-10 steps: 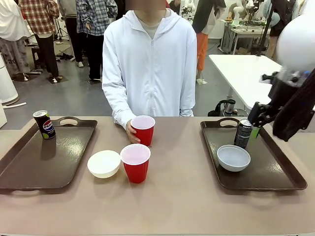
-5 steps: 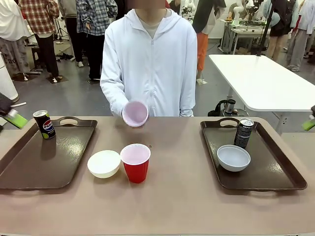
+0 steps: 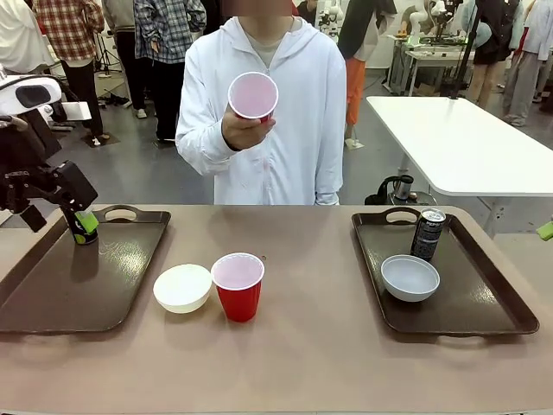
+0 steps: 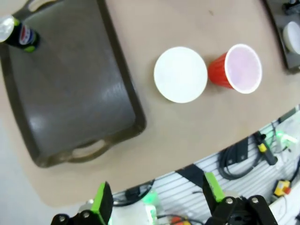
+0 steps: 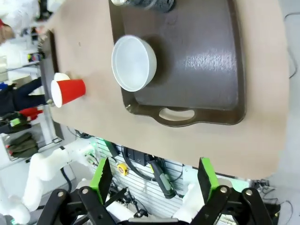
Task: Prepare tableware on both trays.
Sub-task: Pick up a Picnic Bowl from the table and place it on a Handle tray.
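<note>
Judging from the layout, about half is done: the glossy brown rimmed left tray (image 4: 70,93) ahead of the left pincer (image 4: 155,180) (fingers apart, empty) carries only a slim dark can (image 4: 18,35), well away from that pincer, while the matching right tray (image 5: 201,56) ahead of the right pincer (image 5: 153,164) (also apart, empty) holds a smooth grey bowl (image 5: 133,63) and a second can (image 3: 427,233). Left to place: the round cream-white bowl (image 4: 180,74) and a tapered red cup (image 4: 234,69) beyond the left pincer, and the other red cup (image 3: 253,95) in the person's hand (image 3: 238,130).

Left tray (image 3: 52,294): Pepsi can (image 4: 21,35) at far edge. Right tray (image 3: 492,303): dark can (image 3: 427,234) plus grey bowl (image 3: 409,277). Cream bowl (image 3: 182,288) and red cup (image 3: 238,286) upright on the tabletop (image 3: 328,354) between them; other cup (image 3: 253,95) held aloft, tipped.
</note>
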`<action>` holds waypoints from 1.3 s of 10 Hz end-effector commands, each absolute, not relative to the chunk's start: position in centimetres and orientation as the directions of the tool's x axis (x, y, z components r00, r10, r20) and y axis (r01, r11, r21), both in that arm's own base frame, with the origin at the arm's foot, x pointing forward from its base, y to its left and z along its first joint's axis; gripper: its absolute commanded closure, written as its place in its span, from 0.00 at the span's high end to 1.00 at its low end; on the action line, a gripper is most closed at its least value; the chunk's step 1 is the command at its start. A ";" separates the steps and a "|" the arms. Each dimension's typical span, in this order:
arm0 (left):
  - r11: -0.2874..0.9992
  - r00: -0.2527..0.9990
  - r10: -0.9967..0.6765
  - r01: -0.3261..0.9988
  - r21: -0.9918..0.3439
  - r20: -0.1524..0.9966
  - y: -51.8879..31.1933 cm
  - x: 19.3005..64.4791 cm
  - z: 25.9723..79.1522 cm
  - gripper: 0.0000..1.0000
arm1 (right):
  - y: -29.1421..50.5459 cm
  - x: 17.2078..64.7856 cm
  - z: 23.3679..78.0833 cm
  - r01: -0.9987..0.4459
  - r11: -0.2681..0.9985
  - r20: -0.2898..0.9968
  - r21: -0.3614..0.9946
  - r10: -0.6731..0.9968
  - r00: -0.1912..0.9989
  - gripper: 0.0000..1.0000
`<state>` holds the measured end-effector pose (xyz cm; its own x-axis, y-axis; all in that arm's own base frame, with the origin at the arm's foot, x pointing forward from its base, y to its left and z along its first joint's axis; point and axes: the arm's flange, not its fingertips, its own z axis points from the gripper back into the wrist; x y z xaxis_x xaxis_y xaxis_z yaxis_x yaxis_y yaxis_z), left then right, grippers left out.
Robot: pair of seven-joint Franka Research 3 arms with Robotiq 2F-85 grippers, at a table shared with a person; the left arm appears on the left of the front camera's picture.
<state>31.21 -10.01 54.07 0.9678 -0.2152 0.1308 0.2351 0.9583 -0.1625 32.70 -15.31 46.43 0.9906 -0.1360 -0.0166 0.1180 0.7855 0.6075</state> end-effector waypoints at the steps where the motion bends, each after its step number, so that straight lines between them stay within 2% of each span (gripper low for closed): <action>1: 0.947 0.960 -0.222 0.253 -0.198 0.169 -9.5 29.1 54.3 1.00 | -15.5 32.6 47.3 0.122 0.787 -0.001 0.605 -0.152 0.988 0.95; 3: 0.947 0.960 -0.222 0.253 -0.198 0.169 -9.5 29.1 54.3 1.00 | -15.4 32.7 46.7 0.119 0.789 -0.012 0.603 -0.141 0.990 0.95; 4: 0.947 0.961 -0.230 0.257 -0.195 0.152 -9.7 30.2 54.5 1.00 | -16.2 34.1 46.3 0.087 0.756 -0.023 0.649 -0.094 0.995 0.95; 7: 0.966 0.972 -0.177 0.202 -0.163 0.155 -14.1 37.5 51.5 1.00 | -18.0 35.9 44.0 0.109 0.703 -0.063 0.703 -0.091 0.994 0.95; 8: 0.966 0.972 -0.194 0.213 -0.145 0.135 -14.9 38.1 50.6 1.00 | -17.6 36.1 43.9 0.107 0.707 -0.060 0.699 -0.092 0.994 0.95; 10: 0.942 0.944 -0.297 0.314 -0.119 0.142 -11.3 27.3 52.6 1.00 | -18.0 35.2 43.6 0.131 0.715 -0.070 0.687 -0.115 0.991 0.95; 11: 0.951 0.949 -0.288 0.299 -0.078 0.128 -10.2 26.3 52.7 1.00 | -18.0 35.4 43.7 0.141 0.705 -0.071 0.695 -0.128 0.989 0.95; 13: 0.955 0.959 -0.265 0.276 -0.110 0.102 -10.4 27.6 51.1 1.00 | -17.9 36.0 44.2 0.114 0.697 -0.063 0.708 -0.098 0.993 0.95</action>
